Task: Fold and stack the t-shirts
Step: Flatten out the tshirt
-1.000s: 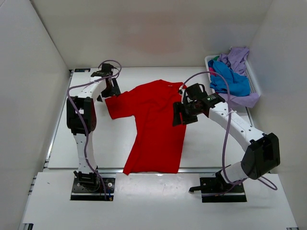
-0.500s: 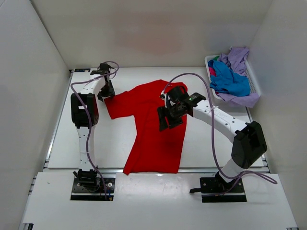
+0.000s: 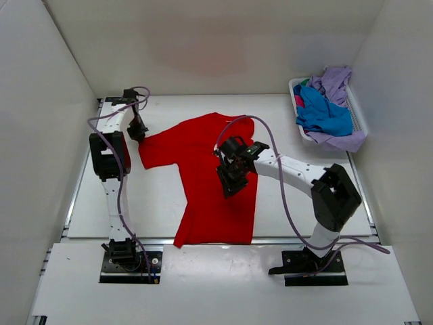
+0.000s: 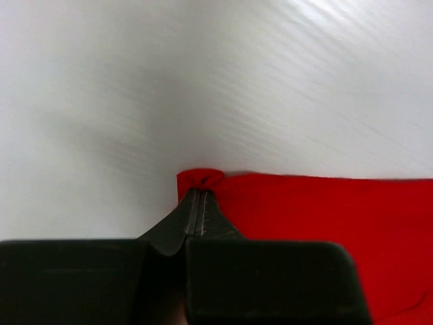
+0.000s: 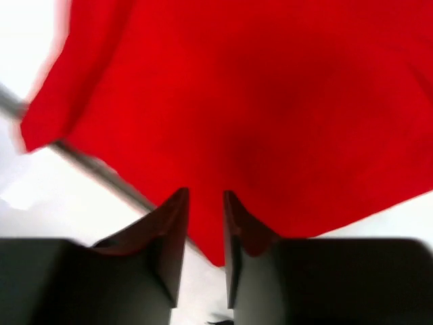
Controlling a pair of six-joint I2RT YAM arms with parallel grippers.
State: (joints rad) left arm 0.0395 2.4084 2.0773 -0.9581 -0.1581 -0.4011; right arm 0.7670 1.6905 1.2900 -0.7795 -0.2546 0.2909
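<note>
White desk (image 3: 152, 203) carries the red t-shirt (image 3: 203, 189) at its middle. Our left claw (image 4: 196, 198) is clamped on the sleeve tip (image 4: 199, 177). Our right claw (image 5: 204, 203), nearly closed, hovers over the chest. We should hold the cloth taut and lay the fold flat.

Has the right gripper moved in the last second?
Yes. The right gripper has swung left across the red t-shirt, away from the white basket.
</note>
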